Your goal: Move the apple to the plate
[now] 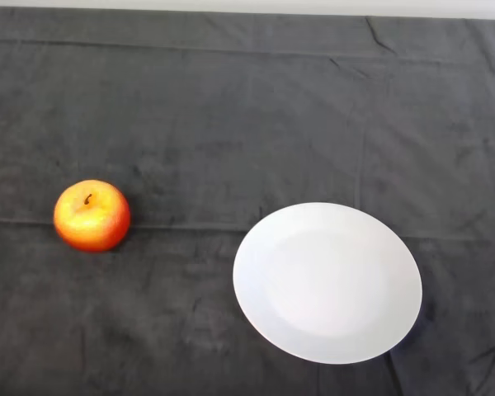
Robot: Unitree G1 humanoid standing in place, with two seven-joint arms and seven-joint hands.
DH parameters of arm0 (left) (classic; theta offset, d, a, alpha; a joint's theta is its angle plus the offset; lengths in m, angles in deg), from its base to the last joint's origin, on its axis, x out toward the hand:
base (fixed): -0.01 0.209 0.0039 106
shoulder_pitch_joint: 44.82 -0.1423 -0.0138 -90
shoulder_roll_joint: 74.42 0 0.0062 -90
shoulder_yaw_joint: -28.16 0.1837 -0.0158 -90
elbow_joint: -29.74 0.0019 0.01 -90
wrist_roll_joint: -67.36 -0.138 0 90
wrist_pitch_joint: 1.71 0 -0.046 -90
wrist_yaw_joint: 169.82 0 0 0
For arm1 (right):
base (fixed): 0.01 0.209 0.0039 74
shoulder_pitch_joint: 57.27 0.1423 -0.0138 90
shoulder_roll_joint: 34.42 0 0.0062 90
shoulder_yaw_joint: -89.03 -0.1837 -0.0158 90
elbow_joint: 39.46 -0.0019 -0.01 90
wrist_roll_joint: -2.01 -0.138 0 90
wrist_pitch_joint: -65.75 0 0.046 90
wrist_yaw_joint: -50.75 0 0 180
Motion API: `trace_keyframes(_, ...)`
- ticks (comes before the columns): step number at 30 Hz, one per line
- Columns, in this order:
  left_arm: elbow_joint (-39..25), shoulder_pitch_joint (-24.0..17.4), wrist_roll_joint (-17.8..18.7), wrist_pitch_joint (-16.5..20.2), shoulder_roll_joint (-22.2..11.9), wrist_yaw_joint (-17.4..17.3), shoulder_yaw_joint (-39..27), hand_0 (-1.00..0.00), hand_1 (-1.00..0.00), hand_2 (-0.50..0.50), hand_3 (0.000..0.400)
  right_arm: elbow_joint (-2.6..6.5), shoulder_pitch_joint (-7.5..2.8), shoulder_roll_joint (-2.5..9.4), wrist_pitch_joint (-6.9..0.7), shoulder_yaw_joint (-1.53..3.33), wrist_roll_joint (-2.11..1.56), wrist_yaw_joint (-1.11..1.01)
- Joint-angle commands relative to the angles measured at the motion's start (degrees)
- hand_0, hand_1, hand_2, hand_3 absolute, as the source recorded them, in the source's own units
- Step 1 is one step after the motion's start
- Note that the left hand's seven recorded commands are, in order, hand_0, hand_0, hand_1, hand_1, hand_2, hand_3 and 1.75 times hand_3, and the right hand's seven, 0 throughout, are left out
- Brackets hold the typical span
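Dark grey cloth (231, 124) is covering the whole table, wrinkled and creased, with a long fold line running across the frame at about mid-height and another near the top edge; a pale strip is showing along the very top of the picture beyond the cloth.

Sitting at the left of the frame, a little below the middle, is the apple (91, 215). It is glowing orange-red with a yellower patch around its top, and it is standing upright with its short dark stem pointing up toward the camera. It is resting directly on the cloth, just on the fold line, and nothing is touching it.

Lying in the lower right part of the frame is the plate (396, 330), white, round and shallow, with a broad rim sloping into a flat centre. It is holding nothing at all; its surface is showing plain white from edge to edge. A faint shadow is falling on the cloth along its lower right edge.

Apple and plate are lying well apart, with a stretch of bare cloth between them, the apple slightly higher in the frame than the plate's centre
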Motion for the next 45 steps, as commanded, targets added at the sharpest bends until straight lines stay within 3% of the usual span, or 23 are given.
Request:
trace_keyframes(1, -2.1, 2.3, -1.5, -0.5, 1.4, -0.7, -0.1, 0.0, 0.0, 0.0, 0.0, 1.64, -0.77, -0.41, 0.59, -0.45, -0.28, -0.03)
trace_keyframes(10, -2.3, 3.0, -3.4, -0.4, 2.8, -1.9, 1.6, 0.0, 0.0, 0.0, 0.0, 1.61, -0.79, -0.41, 0.58, -0.45, -0.3, -0.03)
trace_keyframes(22, -3.2, 3.5, -9.7, -2.0, 6.4, -5.7, 8.3, 0.0, 0.0, 0.0, 0.0, 1.48, -0.86, -0.41, 0.54, -0.45, -0.32, -0.04)
trace_keyframes(37, -3.6, 3.7, -14.9, -2.3, 8.0, -18.9, 15.6, 0.0, 0.0, 0.0, 0.0, 1.23, -0.99, -0.43, 0.44, -0.47, -0.36, -0.07)
trace_keyframes(45, -3.3, 5.6, -17.4, -1.9, 8.9, -23.5, 18.8, 0.0, 0.0, 0.0, 0.0, 1.14, -1.03, -0.43, 0.39, -0.48, -0.38, -0.09)
